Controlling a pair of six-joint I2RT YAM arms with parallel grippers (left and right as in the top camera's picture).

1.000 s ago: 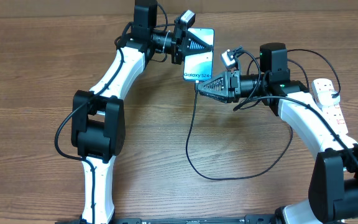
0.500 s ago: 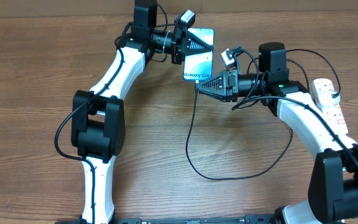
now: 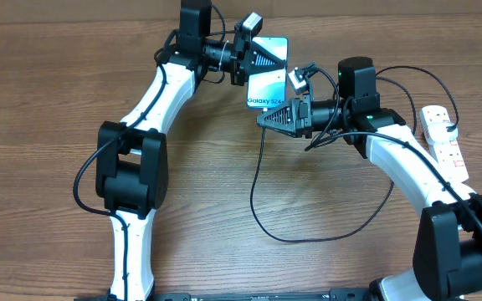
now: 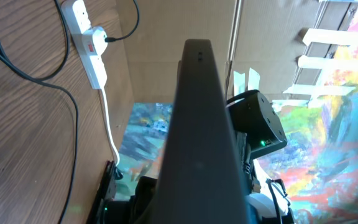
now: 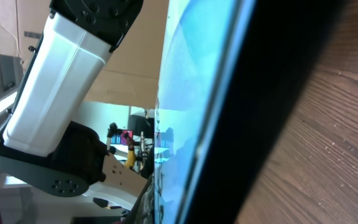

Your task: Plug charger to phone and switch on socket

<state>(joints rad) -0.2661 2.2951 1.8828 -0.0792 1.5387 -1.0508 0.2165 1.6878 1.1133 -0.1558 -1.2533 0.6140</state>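
Note:
My left gripper (image 3: pixel 265 57) is shut on the phone (image 3: pixel 266 82) and holds it off the table, its light blue screen with the "Galaxy" text facing up in the overhead view. In the left wrist view the phone's dark back (image 4: pixel 197 137) rises from between the jaws. My right gripper (image 3: pixel 264 118) is shut, its tip at the phone's lower edge. The charger (image 3: pixel 256 192) starts right there and loops down across the table. Whether its plug tip is gripped or seated is hidden. The right wrist view is filled by the phone's screen (image 5: pixel 191 93) and black edge. The socket (image 3: pixel 438 124) lies far right.
The socket (image 4: pixel 87 37) with its red switch and thick white cord (image 4: pixel 110 124) shows in the left wrist view, next to a stretch of the charger (image 4: pixel 67 99). The charger's big loop lies between the two arm bases on the wooden table (image 3: pixel 48 100).
My right gripper has gone from partly open to shut and has slid a little left, up to the phone's lower edge. The left arm and the phone have not moved.

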